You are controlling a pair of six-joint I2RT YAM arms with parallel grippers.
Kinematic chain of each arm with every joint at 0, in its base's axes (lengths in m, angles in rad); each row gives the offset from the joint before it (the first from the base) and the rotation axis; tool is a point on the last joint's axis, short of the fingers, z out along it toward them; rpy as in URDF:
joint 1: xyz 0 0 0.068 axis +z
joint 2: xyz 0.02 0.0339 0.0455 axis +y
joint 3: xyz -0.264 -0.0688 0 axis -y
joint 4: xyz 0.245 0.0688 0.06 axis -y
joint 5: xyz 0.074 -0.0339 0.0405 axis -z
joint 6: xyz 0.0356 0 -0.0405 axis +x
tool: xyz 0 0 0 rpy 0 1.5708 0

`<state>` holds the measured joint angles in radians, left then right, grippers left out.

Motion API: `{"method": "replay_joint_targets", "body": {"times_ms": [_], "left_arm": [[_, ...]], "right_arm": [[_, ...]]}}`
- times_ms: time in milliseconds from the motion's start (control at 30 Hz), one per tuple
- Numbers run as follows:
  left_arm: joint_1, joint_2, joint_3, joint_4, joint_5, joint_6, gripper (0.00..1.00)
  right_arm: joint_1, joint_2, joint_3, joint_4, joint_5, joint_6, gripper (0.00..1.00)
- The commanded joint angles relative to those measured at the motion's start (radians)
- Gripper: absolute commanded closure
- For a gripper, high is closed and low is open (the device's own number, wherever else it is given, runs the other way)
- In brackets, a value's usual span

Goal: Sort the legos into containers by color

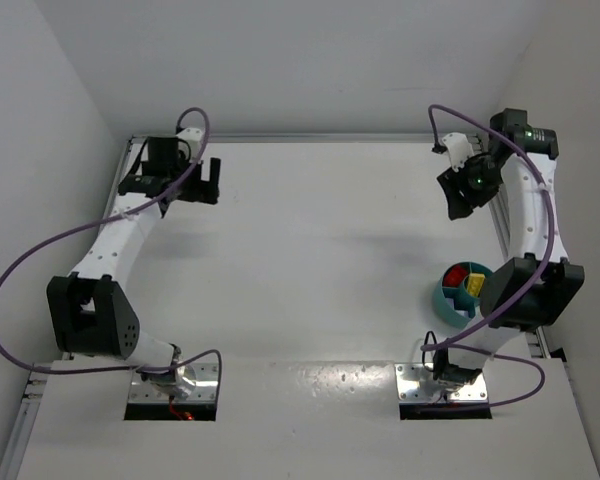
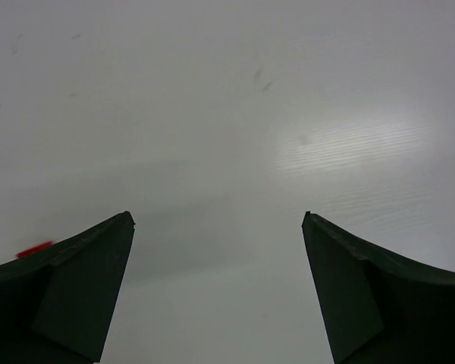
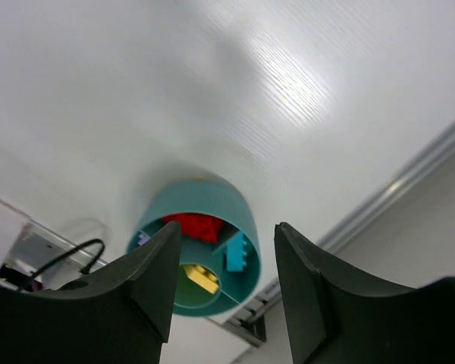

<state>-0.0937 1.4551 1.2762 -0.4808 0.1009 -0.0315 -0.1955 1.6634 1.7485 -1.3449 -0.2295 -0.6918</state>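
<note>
Arms first: left arm [image 1: 110,240] is stretched out to the far left corner of the table [image 1: 320,250]. The left gripper [image 1: 211,181] hangs over plain white surface with its fingers spread wide and nothing held. Its wrist cam also catches a red speck [image 2: 34,249] right beside one finger, too blurry to say what it is. Right arm [image 1: 535,210] runs up along the right edge with the wrist bent back toward the base, so the right gripper [image 1: 458,205] looks down at the teal dish [image 1: 442,300], fingers parted and holding nothing. Dish sits well apart from that gripper, on its base side, and the arm's black elbow covers part of the rim in the top view. On the right wrist cam the dish shows up in the gap between the two fingers, clearly lower than them and not touching. Inside it are red legos [image 3: 196,225] in one section, a cyan lego [image 3: 237,252] in the next one over and a yellow lego [image 3: 201,279] in another, with walls between the colours.
</note>
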Motion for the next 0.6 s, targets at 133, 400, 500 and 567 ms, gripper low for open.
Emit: {"method": "replay_joint_targets", "body": {"times_ms": [133, 400, 500, 567], "left_arm": [[0.300, 0.141, 0.116, -0.145, -0.140, 0.182, 0.05], [0.445, 0.454, 0.327, -0.240, -0.168, 0.090, 0.17], [0.454, 0.487, 0.336, -0.240, -0.188, 0.064, 0.20], [0.454, 0.511, 0.336, -0.240, -0.197, 0.050, 0.22]], "right_arm": [[0.018, -0.017, -0.076, -0.001, -0.214, 0.069, 0.32], [0.027, -0.047, -0.167, 0.055, -0.232, 0.100, 0.24], [0.027, -0.036, -0.155, 0.044, -0.232, 0.100, 0.24], [0.027, -0.027, -0.133, 0.033, -0.232, 0.109, 0.24]]}}
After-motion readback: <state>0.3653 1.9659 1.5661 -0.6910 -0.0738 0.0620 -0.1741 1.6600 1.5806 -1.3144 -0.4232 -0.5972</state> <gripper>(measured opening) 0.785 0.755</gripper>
